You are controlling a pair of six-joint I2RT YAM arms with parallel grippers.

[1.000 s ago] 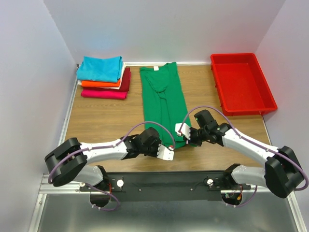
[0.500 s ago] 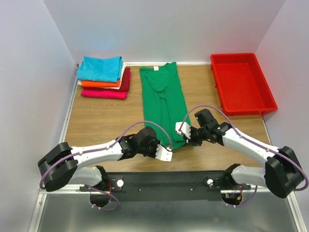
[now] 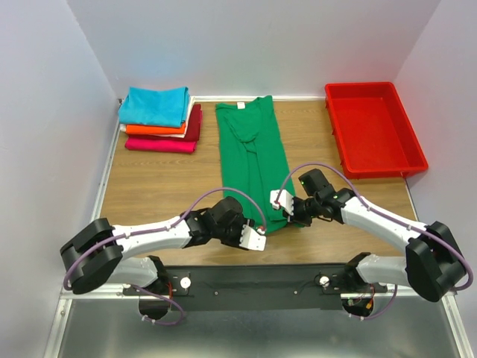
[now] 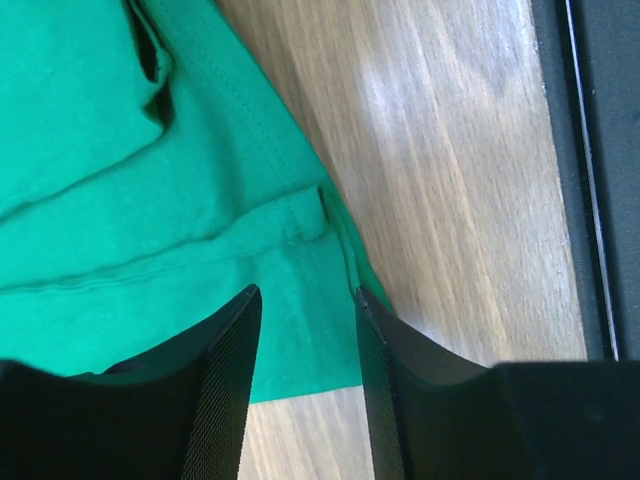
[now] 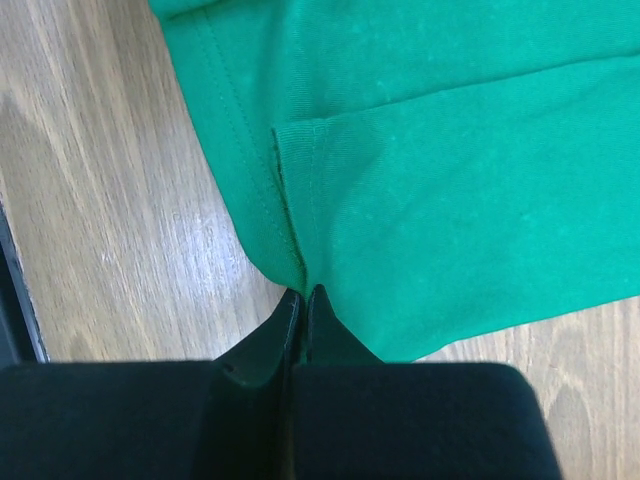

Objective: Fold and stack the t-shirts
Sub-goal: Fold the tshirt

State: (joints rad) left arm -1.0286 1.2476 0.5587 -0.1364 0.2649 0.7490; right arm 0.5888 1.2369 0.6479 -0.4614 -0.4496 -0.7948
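A green t-shirt (image 3: 252,156), folded into a long strip, lies down the middle of the table with its white neck label at the far end. My left gripper (image 4: 305,295) stands open over the near left corner of its hem (image 4: 300,215), and the cloth lies flat under the gap. My right gripper (image 5: 303,292) is shut on the near right hem of the green t-shirt (image 5: 450,180). From above, the left gripper (image 3: 256,240) and the right gripper (image 3: 277,200) flank the shirt's near end. Folded t-shirts are stacked at the back left: turquoise (image 3: 154,106), orange (image 3: 153,130), dark red (image 3: 195,123), magenta (image 3: 160,145).
A red plastic tray (image 3: 412,149) stands at the back right. White walls close in the table on three sides. A black rail (image 3: 253,280) runs along the near edge between the arm bases. Bare wood (image 3: 149,186) lies to the left of the green shirt.
My left gripper has opened and released the green hem, shifting slightly back toward the near edge. The right gripper stays shut on the hem in nearly the same place.
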